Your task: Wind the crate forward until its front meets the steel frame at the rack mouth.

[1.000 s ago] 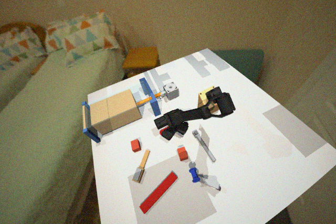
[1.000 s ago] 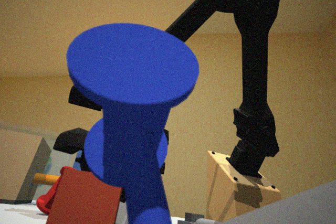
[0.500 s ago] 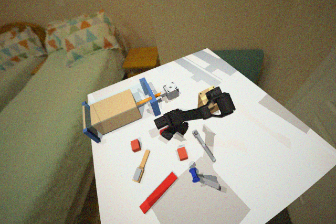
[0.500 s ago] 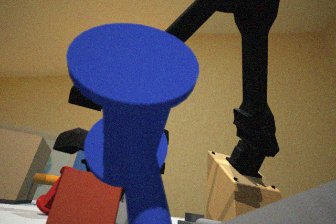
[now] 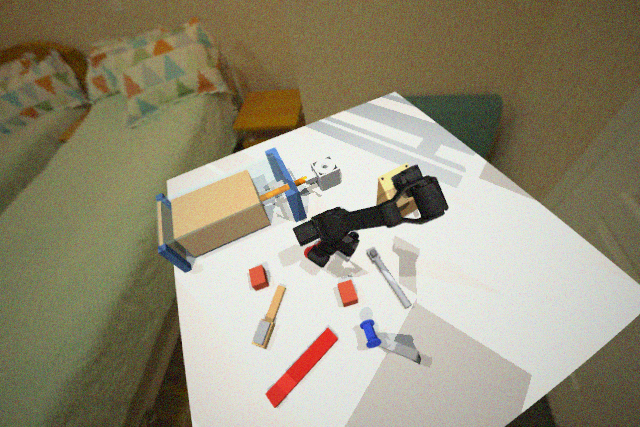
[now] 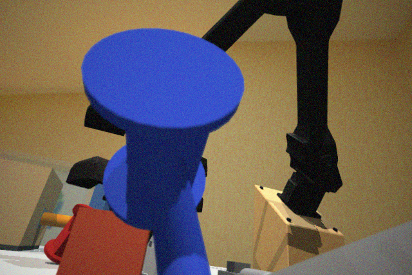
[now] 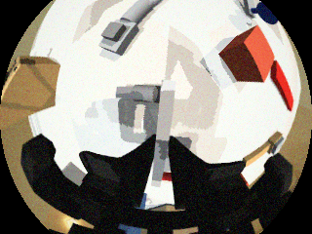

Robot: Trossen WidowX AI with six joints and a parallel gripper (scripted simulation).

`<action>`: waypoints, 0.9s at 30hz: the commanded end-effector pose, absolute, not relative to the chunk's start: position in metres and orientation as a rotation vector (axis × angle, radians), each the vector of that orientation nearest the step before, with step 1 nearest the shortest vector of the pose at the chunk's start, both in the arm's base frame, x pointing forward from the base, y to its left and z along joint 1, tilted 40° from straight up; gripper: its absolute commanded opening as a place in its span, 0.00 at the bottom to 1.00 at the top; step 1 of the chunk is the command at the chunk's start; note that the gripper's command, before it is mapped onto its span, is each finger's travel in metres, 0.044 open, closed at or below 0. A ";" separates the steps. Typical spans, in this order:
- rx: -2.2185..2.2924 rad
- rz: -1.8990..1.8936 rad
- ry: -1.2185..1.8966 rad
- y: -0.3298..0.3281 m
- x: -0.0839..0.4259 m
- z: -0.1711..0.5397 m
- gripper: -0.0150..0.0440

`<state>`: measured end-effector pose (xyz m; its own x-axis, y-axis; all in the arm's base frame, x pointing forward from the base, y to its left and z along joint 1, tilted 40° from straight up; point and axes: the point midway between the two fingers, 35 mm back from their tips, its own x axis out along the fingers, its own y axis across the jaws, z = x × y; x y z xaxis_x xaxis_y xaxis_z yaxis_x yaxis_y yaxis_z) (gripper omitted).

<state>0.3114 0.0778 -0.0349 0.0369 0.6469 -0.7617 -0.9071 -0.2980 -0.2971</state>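
Observation:
The tan crate (image 5: 219, 207) (image 6: 23, 198) sits flat in the clear-panelled cubby, with a gap between its front and the blue frame (image 5: 283, 176) at the mouth. An orange strap (image 5: 281, 190) (image 6: 55, 219) runs from it through the frame towards the grey winch (image 5: 326, 175), whose round top hole faces up, with no handle in it. My gripper (image 5: 333, 252) (image 7: 162, 137) is shut on the grey bar of a cranked handle (image 7: 166, 109), low over the bench. The handle's grey cylindrical stub points sideways; its red knob (image 5: 308, 250) (image 6: 59, 243) is partly hidden. In the exterior view the blue spool-shaped grip hides most of the gripper.
A silver wrench (image 5: 390, 280), a blue-gripped tool (image 5: 369, 333), two red blocks (image 5: 257, 277) (image 5: 347, 293), a wooden-handled brush-like tool (image 5: 276, 302) and a red bar (image 5: 305, 364) lie nearer the front of the bench. My arm stands on a wooden base (image 6: 271, 228).

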 end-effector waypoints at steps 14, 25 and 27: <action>-1.025 1.588 0.356 -0.023 0.306 0.082 0.25; -1.025 1.588 0.356 -0.023 0.306 0.082 0.25; -1.008 1.583 0.369 -0.022 0.307 0.078 0.25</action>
